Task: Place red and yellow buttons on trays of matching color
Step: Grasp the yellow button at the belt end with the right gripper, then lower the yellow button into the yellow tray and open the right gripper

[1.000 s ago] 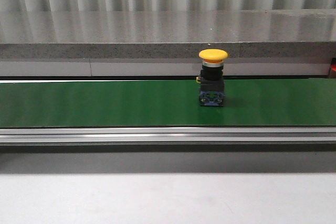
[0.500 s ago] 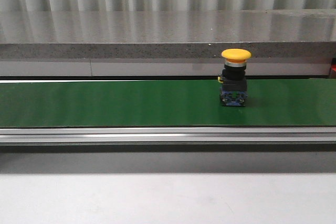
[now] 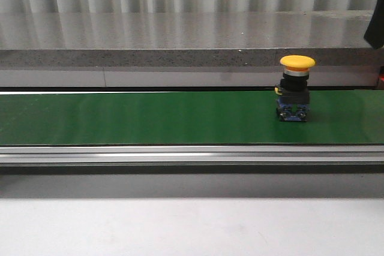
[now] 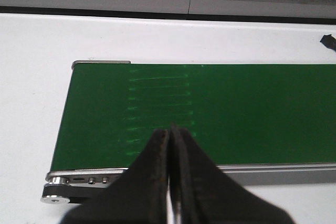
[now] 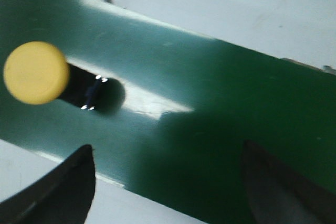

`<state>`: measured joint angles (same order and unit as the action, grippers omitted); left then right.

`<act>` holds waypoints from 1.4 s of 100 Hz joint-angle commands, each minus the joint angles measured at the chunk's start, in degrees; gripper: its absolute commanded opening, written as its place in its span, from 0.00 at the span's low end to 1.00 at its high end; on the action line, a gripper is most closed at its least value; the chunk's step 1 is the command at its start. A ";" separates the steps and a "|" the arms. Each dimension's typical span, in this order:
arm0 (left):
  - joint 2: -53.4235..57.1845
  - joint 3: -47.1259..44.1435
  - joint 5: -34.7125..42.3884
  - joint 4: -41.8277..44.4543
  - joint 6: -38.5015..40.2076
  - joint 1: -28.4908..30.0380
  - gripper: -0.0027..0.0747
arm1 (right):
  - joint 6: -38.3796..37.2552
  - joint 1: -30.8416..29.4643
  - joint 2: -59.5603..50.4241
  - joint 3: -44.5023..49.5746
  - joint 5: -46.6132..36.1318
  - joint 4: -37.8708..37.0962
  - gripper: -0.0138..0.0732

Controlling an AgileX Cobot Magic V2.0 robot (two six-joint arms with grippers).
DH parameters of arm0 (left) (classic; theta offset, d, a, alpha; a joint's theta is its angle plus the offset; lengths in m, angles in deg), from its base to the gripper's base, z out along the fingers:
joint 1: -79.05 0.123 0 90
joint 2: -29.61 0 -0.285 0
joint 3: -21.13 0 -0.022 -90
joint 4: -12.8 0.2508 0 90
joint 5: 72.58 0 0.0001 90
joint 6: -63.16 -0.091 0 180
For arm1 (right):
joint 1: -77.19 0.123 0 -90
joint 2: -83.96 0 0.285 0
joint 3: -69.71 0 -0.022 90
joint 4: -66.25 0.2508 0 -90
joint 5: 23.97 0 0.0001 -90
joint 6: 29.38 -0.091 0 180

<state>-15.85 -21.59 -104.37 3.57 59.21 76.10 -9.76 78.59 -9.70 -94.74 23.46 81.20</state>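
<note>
**Front view: yellow button standing on the belt, right tool spread above it**

Front view gives me the long green conveyor belt [image 3: 150, 118] running across the pale grey table [image 3: 180, 226], with the yellow mushroom-headed push button on its black and blue switch body [image 3: 294, 97] standing upright on the belt toward my right side.

I judge the button light, rigid and top-heavy: a wide smooth cap over a narrower blocky base. I would pinch the black body under the cap, where the flat sides give purchase; the domed cap looks slippery and a nudge could tip it.

My right tool [image 5: 168, 182] is spread wide and empty over the belt, the yellow cap off to one side of its fingers. My left tool [image 4: 169, 177] is fully closed on nothing, over the bare belt end.

No tray, red or yellow, and no red button shows in full, just a bit of something red at the front view's right edge. The right wrist picture is blurred, but the button's body there shows black beside the cap.
</note>
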 commanded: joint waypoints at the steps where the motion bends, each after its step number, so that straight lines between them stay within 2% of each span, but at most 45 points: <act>1: 0.18 1.63 3.96 -0.85 -0.08 -0.51 0.01 | 1.87 2.05 -0.95 -0.67 -2.17 0.56 0.81; 33: 0.18 1.63 3.86 -0.85 -0.08 -0.51 0.01 | 2.69 7.29 3.42 -0.66 -2.13 0.61 0.81; 72: 0.18 1.63 3.86 -0.85 -0.08 -0.51 0.01 | 2.69 8.81 8.60 -0.66 -14.69 0.55 0.80; 81: 0.18 1.63 3.86 -0.85 -0.08 -0.51 0.01 | 2.69 8.81 9.75 -0.66 -14.83 0.49 0.72; 96: 0.18 1.63 3.86 -0.85 -0.08 -0.51 0.01 | 2.55 8.49 10.52 -0.66 -12.93 0.49 0.42; 103: 0.18 1.63 3.86 -0.85 -0.08 -0.51 0.01 | 1.20 8.26 10.17 -0.72 -12.21 0.49 0.34; 109: 0.18 1.63 3.86 -0.85 -0.08 -0.51 0.01 | -0.12 8.08 9.34 -0.72 -12.16 0.49 0.31; 125: 0.18 1.63 3.86 -0.85 -0.08 -0.51 0.01 | -4.85 6.73 4.77 -0.72 -10.12 -1.14 0.31; 140: 0.18 1.63 3.86 -0.85 -0.08 -0.51 0.01 | -10.99 1.23 -0.87 -0.72 -6.10 -5.86 0.31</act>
<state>-15.85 -21.59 -104.37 3.57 59.21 76.10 -17.20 82.88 -5.65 -94.22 16.96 78.38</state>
